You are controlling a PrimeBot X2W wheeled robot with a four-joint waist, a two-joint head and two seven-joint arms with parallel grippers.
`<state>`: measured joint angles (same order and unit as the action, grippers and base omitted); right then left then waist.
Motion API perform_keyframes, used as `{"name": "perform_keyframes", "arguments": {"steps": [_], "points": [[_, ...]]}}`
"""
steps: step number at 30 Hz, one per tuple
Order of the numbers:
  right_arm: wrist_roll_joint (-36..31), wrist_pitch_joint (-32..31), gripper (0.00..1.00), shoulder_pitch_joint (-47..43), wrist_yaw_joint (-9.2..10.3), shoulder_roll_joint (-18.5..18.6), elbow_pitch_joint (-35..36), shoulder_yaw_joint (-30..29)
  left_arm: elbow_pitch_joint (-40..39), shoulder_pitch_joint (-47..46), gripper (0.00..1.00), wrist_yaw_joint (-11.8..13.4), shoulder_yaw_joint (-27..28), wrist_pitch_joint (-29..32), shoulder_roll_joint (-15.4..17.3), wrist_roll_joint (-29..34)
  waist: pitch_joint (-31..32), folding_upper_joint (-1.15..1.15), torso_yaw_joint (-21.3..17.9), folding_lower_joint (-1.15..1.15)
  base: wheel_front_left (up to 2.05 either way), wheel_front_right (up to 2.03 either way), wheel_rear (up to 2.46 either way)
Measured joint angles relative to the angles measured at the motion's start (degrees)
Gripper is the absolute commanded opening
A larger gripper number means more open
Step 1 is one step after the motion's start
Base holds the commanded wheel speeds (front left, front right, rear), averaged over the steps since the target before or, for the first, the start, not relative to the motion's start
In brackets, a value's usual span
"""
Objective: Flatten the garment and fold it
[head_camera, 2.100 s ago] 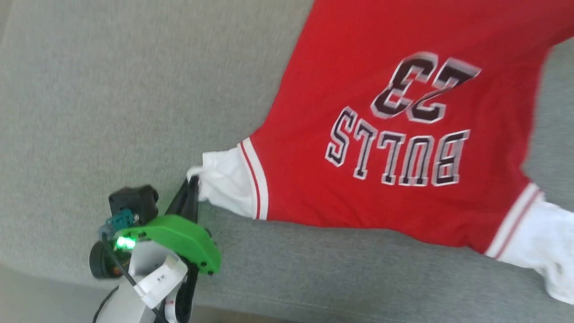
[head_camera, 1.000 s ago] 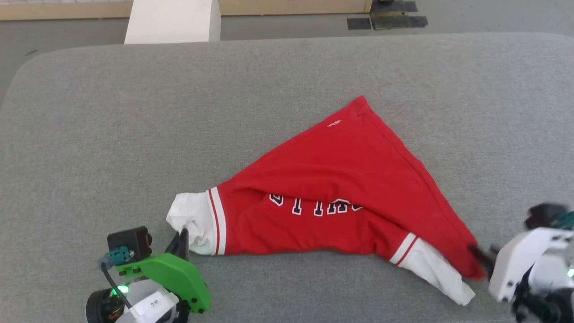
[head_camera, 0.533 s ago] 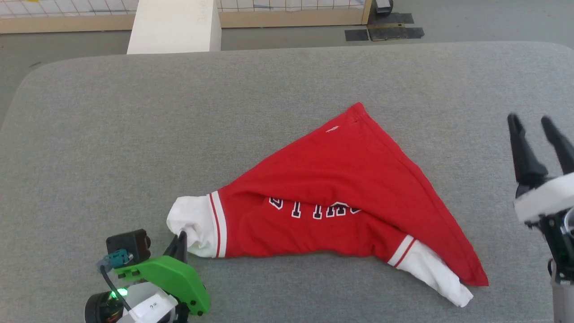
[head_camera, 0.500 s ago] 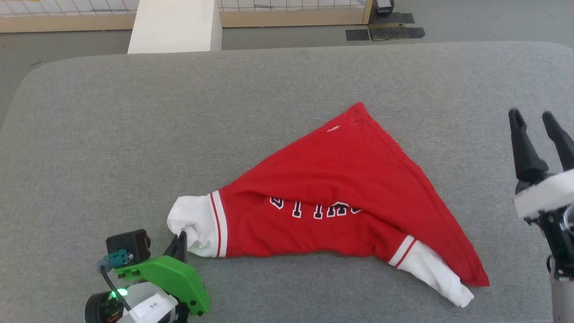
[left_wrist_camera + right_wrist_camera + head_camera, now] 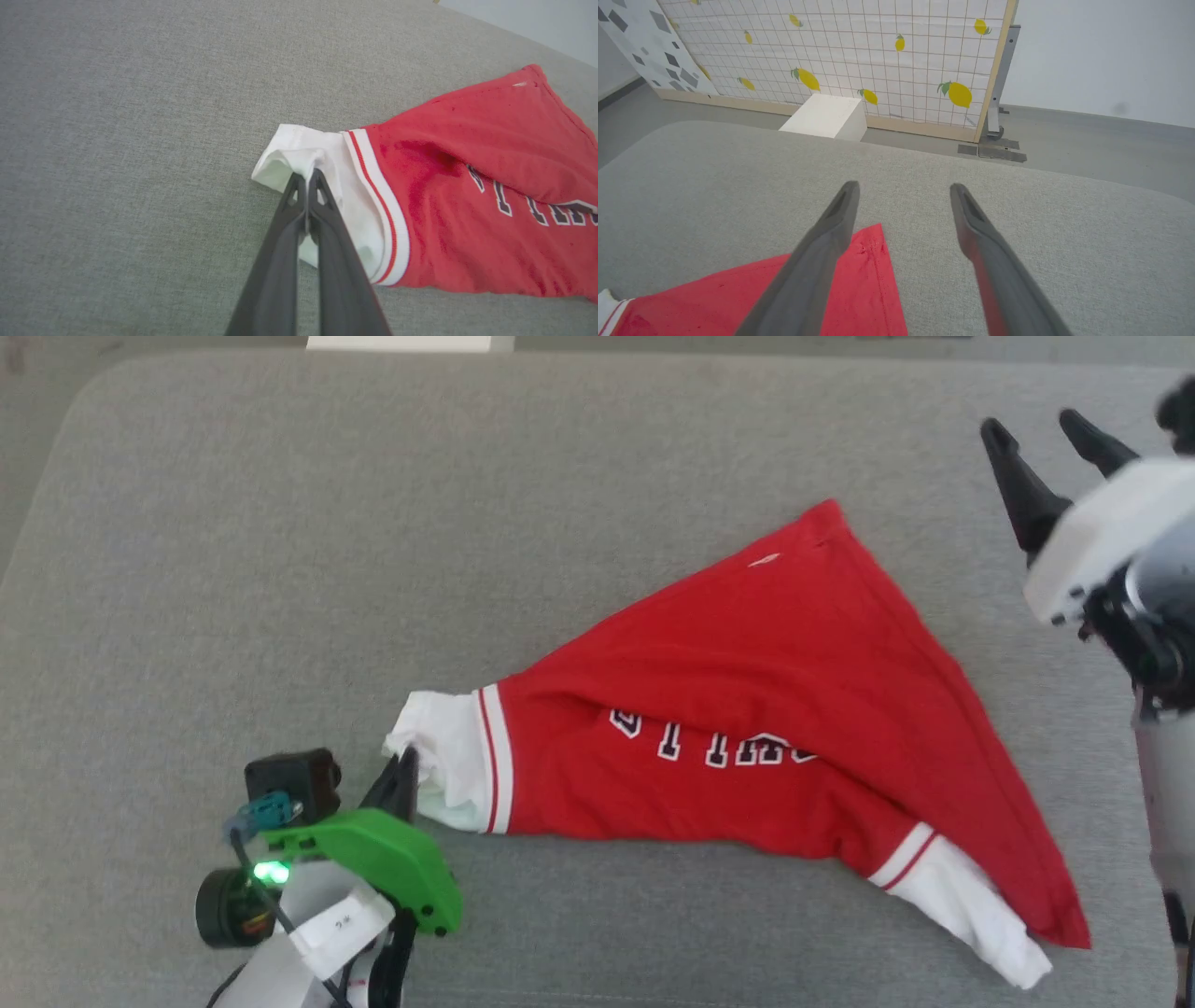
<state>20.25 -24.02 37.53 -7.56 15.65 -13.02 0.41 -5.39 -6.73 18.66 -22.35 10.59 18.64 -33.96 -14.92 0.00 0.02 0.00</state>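
The garment (image 5: 747,691), soft and limp, is bunched on the grey table (image 5: 280,569). Its nine-o'clock sleeve (image 5: 448,756) is pinched by the left gripper (image 5: 403,773); the right gripper (image 5: 1029,422), spread, is best closed on the one-o'clock hem corner (image 5: 826,523).

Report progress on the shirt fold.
Done: nothing yet; the red jersey T-shirt lies bunched in a triangle on the grey surface, a flap covering part of its lettering. In hand: left claw shut on a white sleeve edge; right claw open, empty, by the far corner. Left: flattening, then all folds.
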Motion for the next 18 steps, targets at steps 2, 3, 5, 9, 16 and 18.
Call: {"name": "perform_keyframes", "arguments": {"steps": [2,3,5,9,16,18], "points": [[-0.90,-3.99,1.00,3.09,0.00,0.98,-1.91,2.33,-0.05,-1.01,0.00,-0.03,-0.49,0.09,-0.25,0.29,-1.34,0.00,0.86,0.00,0.00,0.00,0.00],[-2.34,-6.84,1.00,5.25,-0.01,1.93,-3.11,4.44,-0.02,-1.71,0.00,-0.30,-0.81,0.20,-0.46,0.36,-2.37,0.00,1.50,0.00,0.00,0.00,0.00],[-3.38,-12.26,1.00,8.35,0.00,2.46,-5.52,6.32,-0.02,-2.68,0.00,-0.53,-1.27,0.18,-0.80,0.66,-3.95,0.00,2.48,0.00,0.00,0.00,0.00],[-6.50,-22.46,1.00,13.04,0.00,3.76,-9.31,10.94,0.42,-4.48,0.00,-1.00,-2.11,-0.12,-1.66,0.73,-7.11,0.00,4.58,0.00,0.00,0.00,0.00],[-9.32,-32.92,1.00,17.68,0.00,4.38,-13.16,16.22,1.02,-6.25,0.00,-1.48,-2.77,-1.08,-2.77,0.82,-11.90,0.00,7.70,0.00,0.00,0.00,0.00],[-9.42,-34.74,1.00,17.80,0.00,4.54,-13.95,17.03,1.09,-6.66,0.00,-1.55,-2.89,-1.46,-3.01,0.82,-13.01,0.00,8.38,0.01,0.00,0.00,0.00]]}}
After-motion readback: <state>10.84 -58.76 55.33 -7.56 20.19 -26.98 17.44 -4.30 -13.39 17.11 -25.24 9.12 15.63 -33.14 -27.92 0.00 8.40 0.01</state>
